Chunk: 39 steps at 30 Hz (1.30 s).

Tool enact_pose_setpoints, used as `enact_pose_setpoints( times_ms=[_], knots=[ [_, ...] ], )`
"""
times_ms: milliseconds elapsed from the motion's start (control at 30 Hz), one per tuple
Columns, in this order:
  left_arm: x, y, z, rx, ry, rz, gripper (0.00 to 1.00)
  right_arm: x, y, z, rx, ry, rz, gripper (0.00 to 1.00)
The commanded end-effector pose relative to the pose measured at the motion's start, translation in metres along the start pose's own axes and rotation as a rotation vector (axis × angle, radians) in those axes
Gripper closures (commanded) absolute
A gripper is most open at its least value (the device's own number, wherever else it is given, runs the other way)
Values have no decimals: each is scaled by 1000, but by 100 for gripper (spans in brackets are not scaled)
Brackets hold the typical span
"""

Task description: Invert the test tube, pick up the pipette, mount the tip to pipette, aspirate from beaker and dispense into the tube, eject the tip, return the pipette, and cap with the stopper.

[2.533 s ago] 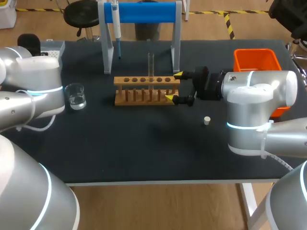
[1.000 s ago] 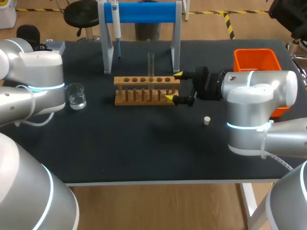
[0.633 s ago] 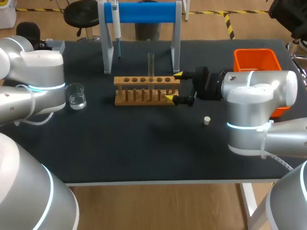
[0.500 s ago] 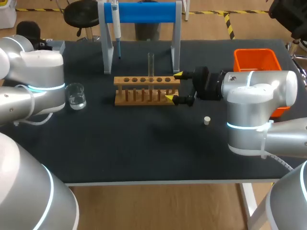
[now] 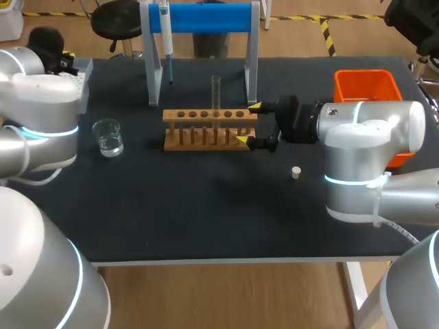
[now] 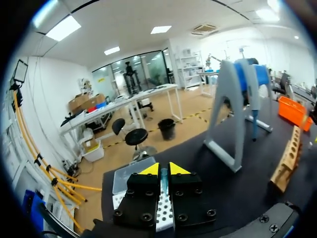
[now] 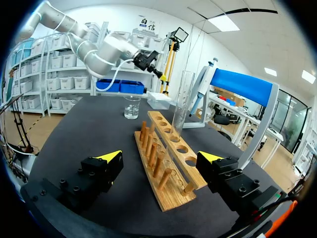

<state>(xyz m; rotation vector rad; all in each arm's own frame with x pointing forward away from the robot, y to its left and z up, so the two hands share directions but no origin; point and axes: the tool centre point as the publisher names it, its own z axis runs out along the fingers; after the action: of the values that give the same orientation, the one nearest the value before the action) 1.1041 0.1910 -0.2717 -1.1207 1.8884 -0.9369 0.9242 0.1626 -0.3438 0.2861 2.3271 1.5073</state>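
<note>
Right end effector (image 5: pixel 248 124), fingers wide apart, straddles the wooden rack (image 5: pixel 206 130) holding the upright test tube (image 5: pixel 215 92); left end effector (image 6: pixel 159 168), fingers together, hangs by the tip box (image 6: pixel 124 179). A sideways swing could knock the rack and topple the tube

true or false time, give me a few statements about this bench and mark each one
1. The test tube stands upright in the wooden rack. True.
2. The right gripper holds the pipette. False: the pipette hangs on the blue stand.
3. The right gripper is open, with the rack's end between its fingers. True.
4. The stopper is in the tube's mouth. False: it lies on the table, apart from the rack.
</note>
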Motion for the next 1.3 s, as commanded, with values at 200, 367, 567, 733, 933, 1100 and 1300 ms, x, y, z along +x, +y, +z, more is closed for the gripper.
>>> enact_pose_setpoints(
  times_ms=[200, 367, 567, 733, 933, 1100, 1300],
  knots=[
    [-4, -1, -35, 13, 237, 50, 100, 1, 0, 0, 1, -3, 0, 0],
    [-4, -1, -35, 13, 237, 50, 100, 1, 0, 0, 1, -3, 0, 0],
    [-4, -1, -35, 13, 237, 50, 100, 1, 0, 0, 1, -3, 0, 0],
    [14, -8, -59, 9, 317, 121, 100, 1, 0, 0, 1, -3, 0, 0],
    [50, -19, -101, -15, 420, 199, 100, 1, 0, 0, 1, -3, 0, 0],
    [88, -36, -124, -22, 540, 278, 100, 1, 0, 0, 1, -3, 0, 0],
    [130, -55, -143, -10, 706, 333, 100, 1, 0, 0, 1, -3, 0, 0]
  ],
)
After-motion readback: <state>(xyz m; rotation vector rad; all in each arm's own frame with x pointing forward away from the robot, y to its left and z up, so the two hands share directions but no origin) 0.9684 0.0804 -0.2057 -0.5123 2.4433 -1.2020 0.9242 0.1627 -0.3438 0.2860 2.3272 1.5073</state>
